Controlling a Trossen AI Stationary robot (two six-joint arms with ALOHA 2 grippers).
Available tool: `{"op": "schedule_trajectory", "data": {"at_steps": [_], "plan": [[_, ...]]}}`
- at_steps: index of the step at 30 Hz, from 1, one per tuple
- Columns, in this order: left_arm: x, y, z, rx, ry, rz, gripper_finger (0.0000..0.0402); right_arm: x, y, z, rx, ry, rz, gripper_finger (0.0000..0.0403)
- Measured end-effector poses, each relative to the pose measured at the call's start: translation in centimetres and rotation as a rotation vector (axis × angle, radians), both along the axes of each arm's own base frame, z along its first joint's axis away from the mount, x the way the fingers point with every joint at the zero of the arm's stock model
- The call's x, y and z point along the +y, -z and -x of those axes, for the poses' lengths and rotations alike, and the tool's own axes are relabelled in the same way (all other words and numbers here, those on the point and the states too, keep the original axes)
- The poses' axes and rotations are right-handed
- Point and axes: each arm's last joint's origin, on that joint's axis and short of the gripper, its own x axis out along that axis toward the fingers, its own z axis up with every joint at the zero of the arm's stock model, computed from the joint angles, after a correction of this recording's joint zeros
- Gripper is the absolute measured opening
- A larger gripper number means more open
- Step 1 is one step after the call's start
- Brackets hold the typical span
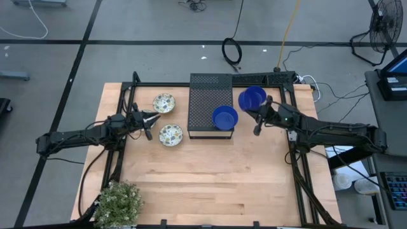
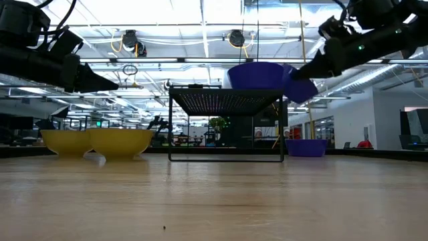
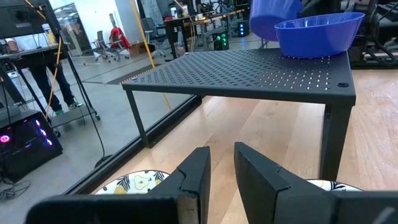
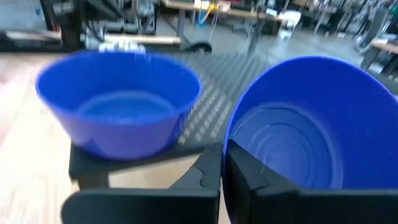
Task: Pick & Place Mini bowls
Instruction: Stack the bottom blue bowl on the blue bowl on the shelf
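Note:
A blue mini bowl [image 1: 225, 117] stands on the near right corner of the black perforated box [image 1: 206, 95]. My right gripper [image 1: 261, 109] is shut on a second blue bowl [image 1: 252, 98], held in the air beside the box's right edge. A third blue bowl [image 2: 306, 147] sits on the table behind it in the low view. Three cream floral bowls [image 1: 164, 102] [image 1: 170, 134] rest on the table left of the box. My left gripper [image 1: 152, 119] hovers over them, pointing level toward the box, its fingers [image 3: 196, 174] narrowly open with nothing in the gap. My right gripper pinches the blue bowl's rim [image 4: 229, 144] on the side nearest it, one finger [image 4: 249, 177] inside the bowl and the other outside. The fingers come roughly level from the table's right side. The bowl is lifted clear and tilted, its mouth turned toward the gripper.
A potted green plant [image 1: 119, 202] stands at the table's near left corner. Black frame rails [image 1: 299, 172] run along the table's left, right and far sides. Bare wood [image 1: 210, 184] fills the near half of the table.

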Motion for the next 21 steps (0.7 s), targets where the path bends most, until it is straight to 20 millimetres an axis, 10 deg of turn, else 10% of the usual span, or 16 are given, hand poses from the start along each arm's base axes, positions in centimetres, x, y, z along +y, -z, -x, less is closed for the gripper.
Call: {"op": "schedule_trajectory", "data": {"at_steps": [21], "plan": [[0.0, 0.0, 0.0, 0.001, 0.0, 0.0, 0.0077, 0.3, -2.5, -0.4, -0.253, -0.145, 0.069, 0.0]]}}
